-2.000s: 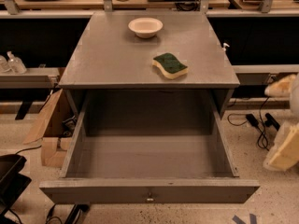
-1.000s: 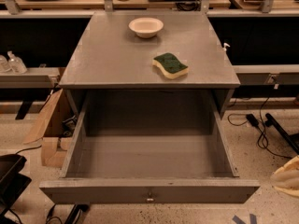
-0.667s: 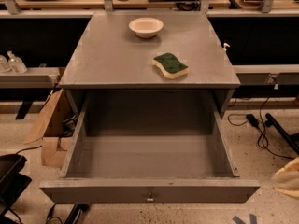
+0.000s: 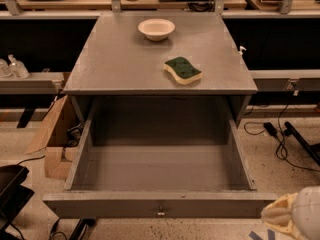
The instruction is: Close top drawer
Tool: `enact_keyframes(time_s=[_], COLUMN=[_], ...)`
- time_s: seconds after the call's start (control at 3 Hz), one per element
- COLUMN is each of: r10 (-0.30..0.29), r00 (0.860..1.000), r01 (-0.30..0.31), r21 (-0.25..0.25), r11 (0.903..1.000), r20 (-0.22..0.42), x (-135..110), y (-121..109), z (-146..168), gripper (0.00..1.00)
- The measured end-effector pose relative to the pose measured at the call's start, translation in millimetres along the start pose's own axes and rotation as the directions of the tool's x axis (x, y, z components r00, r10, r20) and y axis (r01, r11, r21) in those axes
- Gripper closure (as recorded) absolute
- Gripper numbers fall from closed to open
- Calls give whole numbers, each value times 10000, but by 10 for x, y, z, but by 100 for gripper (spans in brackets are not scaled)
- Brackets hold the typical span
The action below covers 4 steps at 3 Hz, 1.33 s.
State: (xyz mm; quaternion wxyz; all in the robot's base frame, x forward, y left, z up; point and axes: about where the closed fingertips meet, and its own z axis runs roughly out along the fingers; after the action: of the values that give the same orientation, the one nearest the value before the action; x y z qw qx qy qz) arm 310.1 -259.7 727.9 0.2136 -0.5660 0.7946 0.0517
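Currently I note the grey bench (image 4: 125,59) at the centre of view, its flat top carrying two items. Below that top, the top drawer (image 4: 160,171) stands pulled well out toward the camera, its deep box open to view and its wide front panel nearest me along the lower edge. To the left of the bench, a cardboard box (image 4: 54,134) sits on the floor. The hand (image 4: 294,215) shows only in part at the lower right corner, just beside the right end of the drawer front. I cannot tell whether it touches the panel, but it is pressed together. On the bench top, a green-and-yellow sponge (image 4: 183,70) lies right of centre near the front edge. A white bowl (image 4: 156,29) sits upright toward the back. A small metal knob (image 4: 160,213) is at the centre of the drawer front.
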Motion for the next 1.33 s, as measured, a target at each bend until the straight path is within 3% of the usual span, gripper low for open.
enact_keyframes(time_s=[0.67,1.33], r10=[-106,-703], r00=[9945,9804], r01=[119,700], r21=[-123,80], r11=[9999,9975], r20=[1042,1842], x=[138,-65], y=[272,50], z=[938,1431], gripper=[100,100])
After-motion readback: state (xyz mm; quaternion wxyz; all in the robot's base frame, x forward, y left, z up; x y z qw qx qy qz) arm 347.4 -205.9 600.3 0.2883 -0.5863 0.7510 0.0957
